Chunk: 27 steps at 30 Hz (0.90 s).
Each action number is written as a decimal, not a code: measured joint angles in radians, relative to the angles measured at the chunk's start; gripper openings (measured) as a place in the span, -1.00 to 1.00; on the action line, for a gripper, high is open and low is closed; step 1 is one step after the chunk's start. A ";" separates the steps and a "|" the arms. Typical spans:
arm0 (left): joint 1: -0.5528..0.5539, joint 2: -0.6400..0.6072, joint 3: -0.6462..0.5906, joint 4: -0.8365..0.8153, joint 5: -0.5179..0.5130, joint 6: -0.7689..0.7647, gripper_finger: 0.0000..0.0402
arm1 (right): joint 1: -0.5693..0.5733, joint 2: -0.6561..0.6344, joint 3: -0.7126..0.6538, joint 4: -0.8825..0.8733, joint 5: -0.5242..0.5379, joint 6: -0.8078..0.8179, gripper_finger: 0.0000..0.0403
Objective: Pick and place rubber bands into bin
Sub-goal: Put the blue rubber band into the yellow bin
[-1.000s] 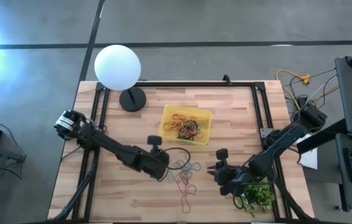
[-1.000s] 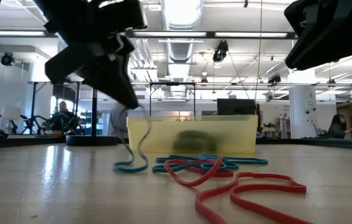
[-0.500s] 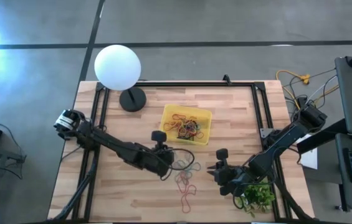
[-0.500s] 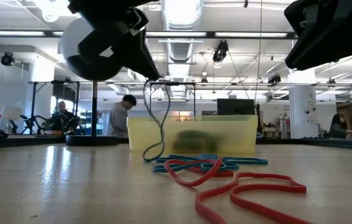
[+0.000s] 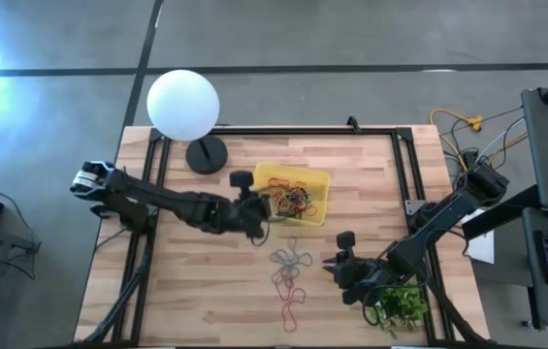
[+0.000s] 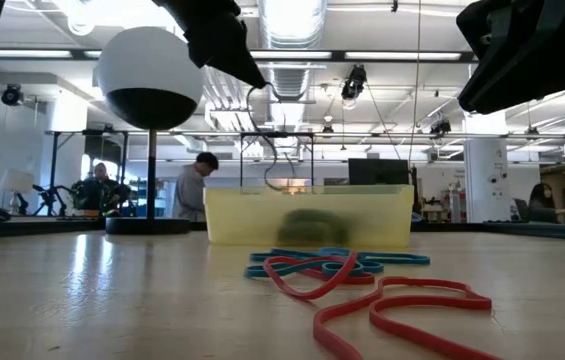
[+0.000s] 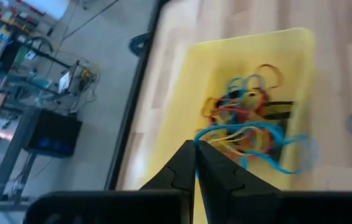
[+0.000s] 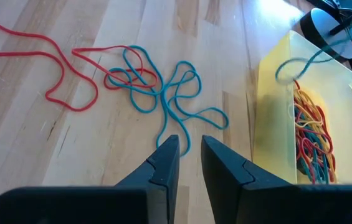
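Over on your left, the white globe lamp (image 5: 183, 105) stands at the far-left corner of the tabletop (image 5: 196, 291), its dark base (image 5: 207, 154) just beside it. Your left arm reaches in from the left edge, and the left gripper (image 5: 257, 219) sits high over the near-left rim of the yellow bin (image 5: 314, 179). Its fingers (image 7: 187, 163) are pressed tight together, pinching a blue rubber band (image 7: 260, 151); you can see that loop dangling from the tips over the bin in the low view (image 6: 270, 150), clear of the wood.

The bin lies toward the far edge, about mid-width, and it holds a tangled heap of bands (image 5: 291, 199) in red, yellow, orange and blue. Toward the near edge from it, loose bands lie on the bare wood: a blue tangle (image 5: 291, 258), then red loops (image 5: 288, 281), and one more red band (image 5: 290, 312) nearest the near edge. The blue tangle lies close to the bin.

On your right, the right gripper (image 5: 336, 262) hangs low near the near-right part of the tabletop, pointing at the blue tangle. Its fingers (image 8: 163, 163) stand a narrow gap apart with nothing between them. Right behind that arm, a small green plant (image 5: 397, 305) sits at the near-right corner.
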 joint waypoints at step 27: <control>0.274 0.088 -0.050 0.183 0.310 -0.005 -1.00 | 0.000 0.000 -0.007 -0.009 -0.003 0.000 -0.72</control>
